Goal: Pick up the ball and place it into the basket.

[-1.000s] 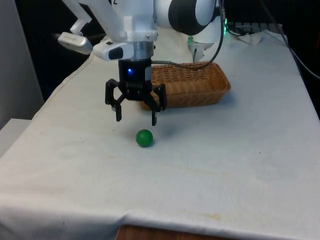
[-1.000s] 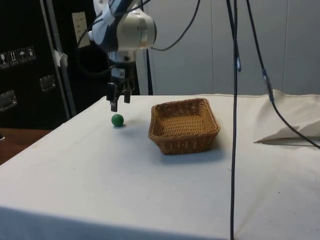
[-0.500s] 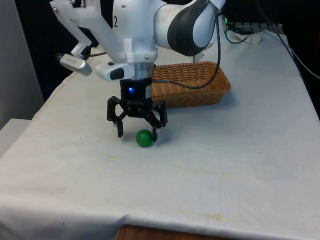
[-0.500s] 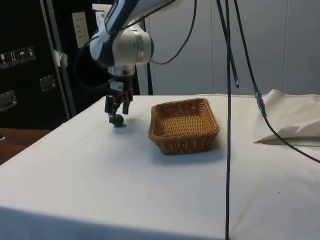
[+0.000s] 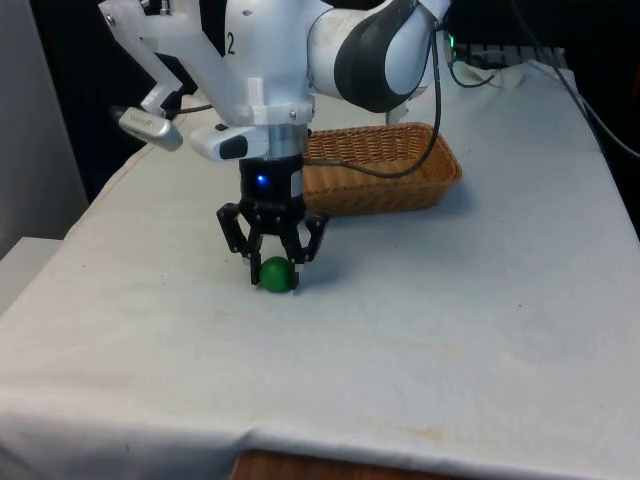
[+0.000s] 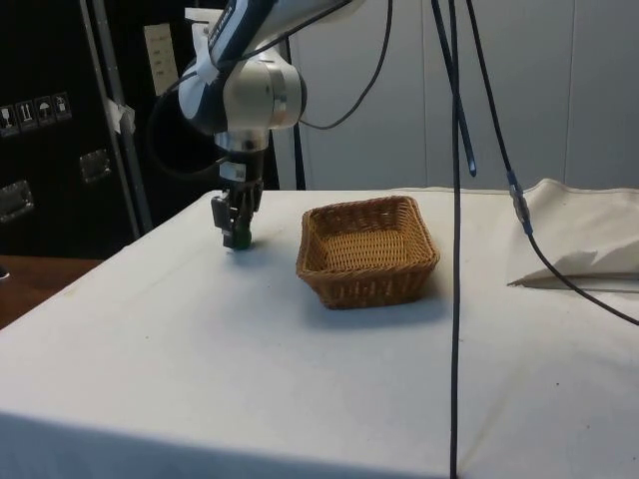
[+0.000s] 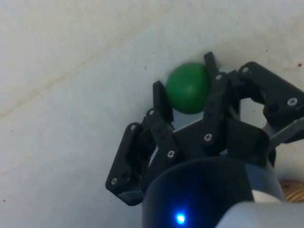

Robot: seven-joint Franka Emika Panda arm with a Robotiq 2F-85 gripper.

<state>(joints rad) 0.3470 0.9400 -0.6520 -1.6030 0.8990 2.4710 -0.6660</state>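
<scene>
**Tool closed around the green ball, basket waiting behind**

At the front view's left and centre, the black tool (image 5: 274, 272) stands low over the white cloth of the desk (image 5: 420, 330), pointing straight down. The green ball (image 5: 275, 274) sits between its fingertips, resting on the cloth. In the wrist view the two fingers (image 7: 161, 100) press against opposite sides of the ball (image 7: 188, 88), so the tool (image 7: 186, 90) reads as clamped on it, with no gap visible on either side. The side view agrees: the tool (image 6: 236, 236) is down at the cloth, with a sliver of green showing at its tip.

Further toward the front view's right, and farther back on the desk, lies the wicker basket (image 5: 440, 170), an oblong tray with its long axis running across the front view. It looks empty. In the side view the basket (image 6: 369, 284) sits near the tool, with a strip of bare cloth between them.

The relation that matters for the coming move: the ball is already inside the grip, and the basket lies behind the tool and to the front view's right. Judging from this, the grasp step seems complete and the lift is not yet begun; the ball must rise clear of the basket's near rim before travelling across. A round ball held by narrow fingertips could slip if the grip is off-centre.
</scene>
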